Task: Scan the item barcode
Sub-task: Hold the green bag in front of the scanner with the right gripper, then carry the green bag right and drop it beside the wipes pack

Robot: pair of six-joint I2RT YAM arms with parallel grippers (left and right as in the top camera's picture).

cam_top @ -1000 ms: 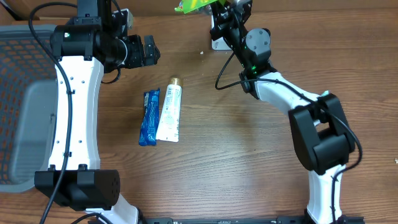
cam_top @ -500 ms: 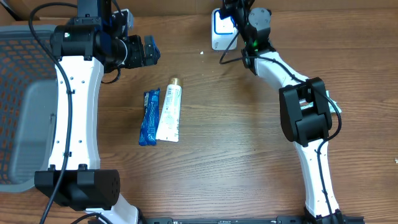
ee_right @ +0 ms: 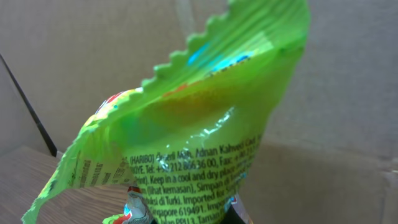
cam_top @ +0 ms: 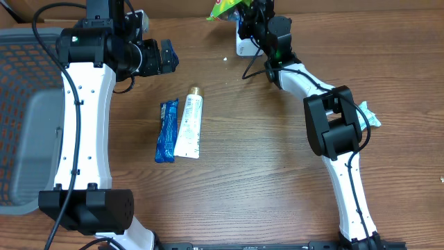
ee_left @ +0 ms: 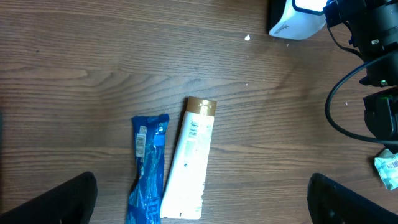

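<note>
The right gripper (cam_top: pixel 245 14) is up at the far edge of the bench (cam_top: pixel 277 180), its jaws closed on the bottom end of a green packet (cam_top: pixel 223 8). In the overhead view the packet sticks out to the left of the gripper, just beside the white scanner (cam_top: pixel 242 46); whether packet and scanner touch cannot be told. In the right wrist view the packet (ee_right: pixel 199 130) fills the frame, its zigzag edge uppermost and its small-print side towards the camera.

The left gripper (cam_top: pixel 166 57) hangs above the bench with its jaws spread wide and nothing between them; its dark fingers (ee_left: pixel 65 199) show at the lower corners of the left wrist view.

On the bench near it lie a blue wrapper (cam_top: pixel 166 130) and a white tube (cam_top: pixel 189 126) with a gold cap, side by side and touching along their lower parts. A white crumb (cam_top: pixel 226 59) lies near the scanner. A pale teal scrap (cam_top: pixel 370 118) lies beside the right arm. A mesh basket (cam_top: pixel 28 76) sits at the left edge.
</note>
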